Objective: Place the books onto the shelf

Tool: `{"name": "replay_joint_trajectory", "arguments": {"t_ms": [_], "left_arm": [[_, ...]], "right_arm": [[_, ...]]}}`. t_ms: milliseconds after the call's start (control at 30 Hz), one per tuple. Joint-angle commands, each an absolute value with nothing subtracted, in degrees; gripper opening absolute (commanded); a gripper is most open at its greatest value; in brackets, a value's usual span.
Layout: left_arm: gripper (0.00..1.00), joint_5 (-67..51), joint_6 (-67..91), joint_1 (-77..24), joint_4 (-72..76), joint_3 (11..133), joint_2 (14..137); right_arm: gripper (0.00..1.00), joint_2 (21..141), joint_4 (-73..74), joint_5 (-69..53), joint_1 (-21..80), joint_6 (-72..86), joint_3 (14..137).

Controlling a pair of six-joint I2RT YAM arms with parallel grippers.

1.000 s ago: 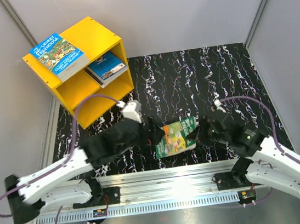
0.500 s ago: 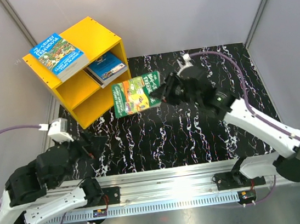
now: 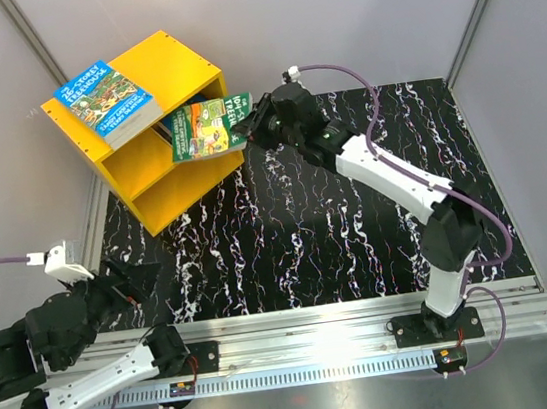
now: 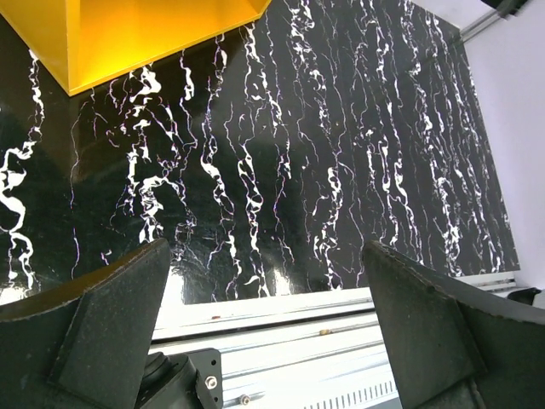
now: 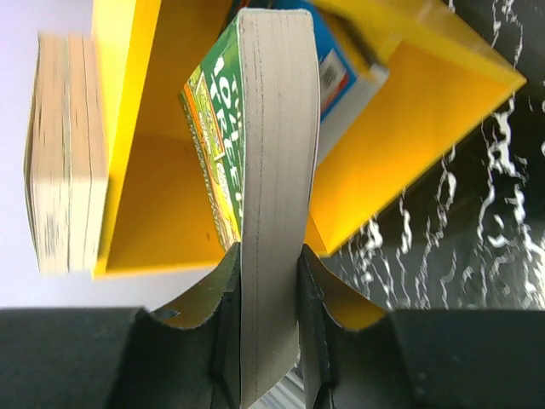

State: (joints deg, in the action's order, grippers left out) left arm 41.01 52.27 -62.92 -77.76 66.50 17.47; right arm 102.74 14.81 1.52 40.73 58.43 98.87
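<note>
Top external view: a bright yellow shelf (image 3: 175, 71) stands at the far left corner of a black table (image 3: 357, 224) veined with white. A cartoon-covered book (image 3: 107, 102) lies flat on the shelf's top. The right arm stretches far across the table. Its right gripper (image 3: 249, 127) is clamped on the near end of a green book (image 3: 205, 128), holding it cover-up in the air. The book's far end is at the mouth of the upper compartment. The left arm is folded low at the near left, well apart from the shelf, with the left gripper (image 3: 137, 278) above the table's near edge.

Right wrist view adds what the overhead one hides. The green book's pale page edge runs between two black fingers (image 5: 223, 298) pressed against its covers. Behind it, a blue book (image 5: 341, 64) rests on the middle board inside the upper compartment. Whether the green book touches the blue one or the board cannot be told. The cartoon-covered book shows here only as page edges at the left; whether that is one book or two cannot be told.

Left wrist view shows the left gripper's jaws spread wide apart with nothing between them. Below them are only marbled table, a silver rail (image 4: 281, 313) along the near edge, and a bottom corner of the shelf at the upper left.
</note>
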Motion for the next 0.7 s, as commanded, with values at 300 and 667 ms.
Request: {"name": "replay_joint_trajectory", "arguments": {"t_ms": [300, 667], "left_arm": [[0.99, 44.03, 54.49, -63.02, -88.33, 69.96, 13.98], [0.99, 43.07, 54.14, -63.02, -88.33, 69.35, 12.48]], "right_arm": [[0.00, 111.53, -14.05, 5.35, 37.87, 84.02, 98.44], [0.00, 111.18, -6.42, 29.34, 47.90, 87.89, 99.58]]}}
